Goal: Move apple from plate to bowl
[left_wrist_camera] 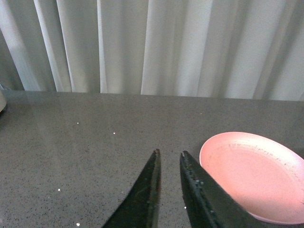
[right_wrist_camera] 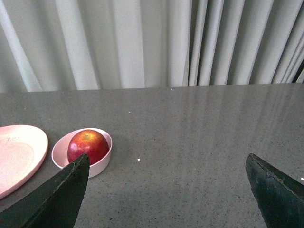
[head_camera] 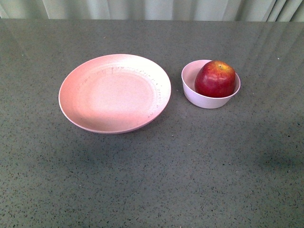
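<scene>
From the front, the apple (head_camera: 215, 78) is sitting inside the bowl (head_camera: 199, 99), which is standing just beside the bare plate (head_camera: 114, 92) on the desk (head_camera: 152, 180); neither arm is showing, so the move is looking finished.

In the left wrist view, the left hand (left_wrist_camera: 170, 153) is hovering with fingers almost together, gripping nothing, near the plate.

In the right wrist view, the right hand (right_wrist_camera: 166, 164) is hanging spread wide, apart from the bowl, apple released.

left gripper (left_wrist_camera: 170, 153): matte black tapered fingers, lightly scuffed | right gripper (right_wrist_camera: 168, 164): same black wedge-shaped fingers, pointed tips
</scene>
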